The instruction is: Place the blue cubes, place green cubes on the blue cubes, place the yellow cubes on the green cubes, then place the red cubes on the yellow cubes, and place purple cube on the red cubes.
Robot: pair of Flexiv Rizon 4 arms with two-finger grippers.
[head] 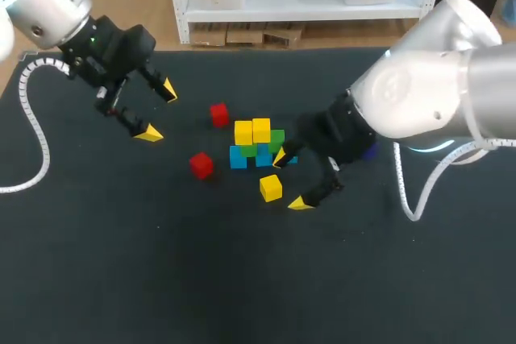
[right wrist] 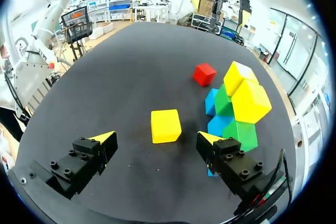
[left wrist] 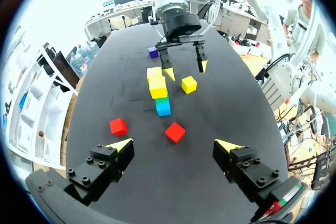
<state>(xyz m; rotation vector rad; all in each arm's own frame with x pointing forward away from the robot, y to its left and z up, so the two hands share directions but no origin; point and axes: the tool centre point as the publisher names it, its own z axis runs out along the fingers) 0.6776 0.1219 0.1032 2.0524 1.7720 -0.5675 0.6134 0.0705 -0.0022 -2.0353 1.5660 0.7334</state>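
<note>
Head view: the stack (head: 254, 147) sits mid-table (head: 161, 263), blue cubes (head: 238, 159) at the base, green cubes (head: 276, 139) on them, two yellow ones (head: 243, 132) on top. The right gripper (head: 290, 180) is spread wide open and holds nothing; one fingertip is right against the stack's near side. I'd say that's the main risk: any sideways drift while closing or lifting could knock the pile, which already looks a bit crooked. The loose yellow cube (head: 271, 188) lies on the table just ahead of that gripper, roughly in line w/ the gap. The left gripper (head: 158, 112) is also open and empty, well apart from the stack; the two red cubes (head: 218, 114) lie between it and the pile.

Left wrist view: both fingers are apart w/ nothing between them; one red cube is just ahead of the gap, the other off to one side. The stack stands beyond, then the right gripper; the purple cube (left wrist: 153, 52) lies near the table's far end. No real hazard on this side.

Right wrist view: the loose yellow cube sits between the open fingertips, just ahead, touching neither, closer to the finger by the stack. That finger is near a green cube, so prob. the thing to watch; an off-centre pinch could also twist the cube.
</note>
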